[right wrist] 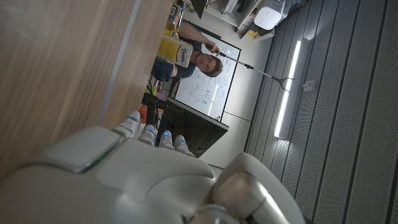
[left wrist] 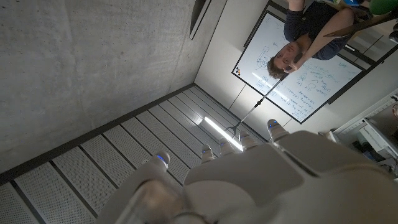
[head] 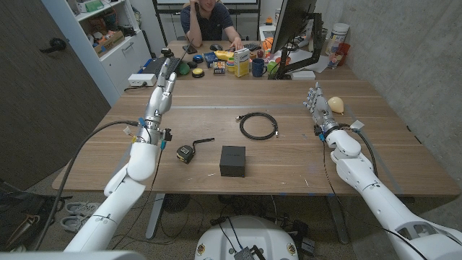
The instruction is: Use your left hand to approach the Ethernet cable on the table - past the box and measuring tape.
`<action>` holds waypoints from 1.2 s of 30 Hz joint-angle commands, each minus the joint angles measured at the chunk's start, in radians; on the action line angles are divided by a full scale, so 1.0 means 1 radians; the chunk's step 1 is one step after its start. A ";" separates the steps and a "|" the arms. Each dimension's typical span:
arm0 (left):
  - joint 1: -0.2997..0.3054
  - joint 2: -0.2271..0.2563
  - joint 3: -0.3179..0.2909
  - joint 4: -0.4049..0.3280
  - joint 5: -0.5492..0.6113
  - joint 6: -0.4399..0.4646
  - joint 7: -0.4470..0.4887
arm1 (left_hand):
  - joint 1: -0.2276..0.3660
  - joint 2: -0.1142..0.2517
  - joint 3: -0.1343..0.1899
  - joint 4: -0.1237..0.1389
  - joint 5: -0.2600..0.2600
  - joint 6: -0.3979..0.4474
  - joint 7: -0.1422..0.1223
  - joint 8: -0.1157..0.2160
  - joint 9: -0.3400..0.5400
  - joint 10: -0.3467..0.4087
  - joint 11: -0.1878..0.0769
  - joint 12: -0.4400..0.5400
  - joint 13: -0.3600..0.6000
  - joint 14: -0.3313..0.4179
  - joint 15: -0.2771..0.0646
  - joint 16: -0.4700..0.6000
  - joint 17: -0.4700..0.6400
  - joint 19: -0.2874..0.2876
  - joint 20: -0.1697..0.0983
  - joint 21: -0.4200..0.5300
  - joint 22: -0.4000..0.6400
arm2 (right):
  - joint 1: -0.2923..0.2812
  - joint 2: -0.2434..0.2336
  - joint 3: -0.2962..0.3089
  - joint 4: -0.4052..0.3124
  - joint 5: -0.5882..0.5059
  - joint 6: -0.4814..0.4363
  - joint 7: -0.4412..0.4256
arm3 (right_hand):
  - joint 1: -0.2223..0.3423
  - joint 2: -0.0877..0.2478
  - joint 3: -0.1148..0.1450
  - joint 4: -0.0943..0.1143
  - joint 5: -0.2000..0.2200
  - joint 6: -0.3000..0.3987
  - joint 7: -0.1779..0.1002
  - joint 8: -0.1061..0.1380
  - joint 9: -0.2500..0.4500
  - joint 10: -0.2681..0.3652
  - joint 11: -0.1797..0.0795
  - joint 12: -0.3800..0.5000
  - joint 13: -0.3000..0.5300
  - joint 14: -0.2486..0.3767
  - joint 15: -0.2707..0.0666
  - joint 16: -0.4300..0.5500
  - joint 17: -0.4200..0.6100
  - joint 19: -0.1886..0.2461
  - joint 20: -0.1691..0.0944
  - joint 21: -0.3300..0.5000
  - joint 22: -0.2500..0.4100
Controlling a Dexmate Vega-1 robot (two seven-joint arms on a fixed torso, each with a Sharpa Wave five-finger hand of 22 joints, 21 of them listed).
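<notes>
Black Ethernet cable (head: 258,127) coiled in a loose loop on the bench (head: 390,155), around the middle, slightly toward the near side, beyond the black box (head: 232,161) and the measuring tape (head: 186,152), well apart from both. Probably light and limp, likely to sag and uncoil if lifted at a single strand; smooth jacket, likely a little slippery, not fragile apart from the plug clips. Best taken where the turns of the loop lie bunched together, likely on the near-left arc facing the left arm, so that several strands come up at once; stiffer plug ends, near the right of the coil and toward its far-left edge, a poorer hold. Left robot hand (head: 163,92) raised above the left side of the bench, fingers straight and pointing up and away toward the far edge, slightly apart, holding nothing; forearm rising steeply from the near-left corner. Well apart from the cable, with the measuring tape and box lying nearer and to the right of the arm's line. Left wrist view turned toward the ceiling, fingertips (left wrist: 161,159) extended, nothing between them. Right robot hand (head: 315,105) upright over the right side of the bench, fingers extended and close together, empty, just beside a yellowish rounded thing (head: 336,105).
</notes>
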 commanded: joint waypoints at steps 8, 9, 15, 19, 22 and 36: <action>-0.042 0.054 0.015 -0.029 0.231 -0.004 0.071 | 0.018 0.086 0.012 -0.011 0.003 -0.227 -0.011 0.008 0.004 -0.343 -0.012 0.006 0.003 -0.326 -0.012 0.007 0.000 -0.189 0.003 0.016 0.004 | -0.039 -0.004 0.030 -0.035 0.000 -0.009 -0.007 | -0.005 0.049 -0.014 0.002 0.008 -0.044 0.007 0.006 0.003 -0.014 -0.006 0.006 0.003 -0.063 -0.002 0.004 0.005 -0.008 0.001 -0.006 0.002; -0.042 0.055 0.016 -0.029 0.231 -0.003 0.073 | 0.019 0.085 0.013 -0.012 0.003 -0.228 -0.011 0.008 0.004 -0.344 -0.014 0.006 0.003 -0.328 -0.013 0.006 -0.001 -0.190 0.003 0.016 0.004 | -0.039 -0.004 0.030 -0.035 0.000 -0.009 -0.007 | -0.005 0.049 -0.015 0.002 0.008 -0.044 0.008 0.006 0.003 -0.014 -0.006 0.006 0.003 -0.063 -0.002 0.004 0.005 -0.008 0.001 -0.006 0.002; -0.129 0.090 0.062 -0.004 0.283 0.045 0.037 | 0.041 0.072 0.019 -0.032 0.000 -0.234 -0.011 0.011 0.004 -0.340 -0.027 0.009 0.002 -0.320 -0.010 0.013 -0.004 -0.168 0.000 0.025 0.001 | -0.035 -0.001 0.035 -0.022 -0.003 0.006 -0.002 | -0.005 0.049 -0.017 0.002 0.008 -0.043 0.008 0.007 0.003 -0.014 -0.007 0.006 0.003 -0.063 -0.001 0.004 0.005 -0.009 0.003 -0.007 0.002; -0.198 0.113 0.105 0.024 0.312 0.068 0.015 | 0.057 0.062 0.023 -0.045 -0.002 -0.233 -0.011 0.016 0.005 -0.326 -0.029 0.014 0.002 -0.307 -0.008 0.019 -0.006 -0.134 -0.002 0.038 0.000 | -0.034 0.003 0.039 -0.010 0.005 0.006 0.003 | -0.005 0.049 -0.019 0.002 0.008 -0.044 0.008 0.007 0.003 -0.013 -0.008 0.007 0.003 -0.063 -0.001 0.004 0.005 -0.009 0.003 -0.008 0.002; -0.253 0.129 0.140 0.053 0.318 0.073 -0.007 | 0.063 0.059 0.024 -0.051 -0.002 -0.231 -0.011 0.018 0.005 -0.322 -0.030 0.014 0.002 -0.302 -0.009 0.021 -0.007 -0.121 -0.002 0.041 -0.001 | -0.033 0.005 0.042 0.001 0.006 0.014 0.008 | -0.005 0.049 -0.020 0.002 0.008 -0.043 0.008 0.007 0.003 -0.012 -0.009 0.007 0.003 -0.063 -0.002 0.004 0.005 -0.009 0.002 -0.008 0.002; -0.427 0.154 0.281 0.144 0.387 0.073 0.008 | 0.111 0.041 0.033 -0.091 -0.006 -0.238 -0.011 0.021 0.006 -0.335 -0.041 0.011 0.002 -0.311 -0.009 0.021 -0.008 -0.107 -0.003 0.038 -0.007 | -0.034 0.006 0.056 0.021 0.007 0.033 0.008 | -0.005 0.047 -0.027 0.001 0.009 -0.043 0.011 0.007 0.003 -0.011 -0.009 0.007 0.003 -0.062 -0.002 0.003 0.005 -0.011 0.005 -0.012 0.002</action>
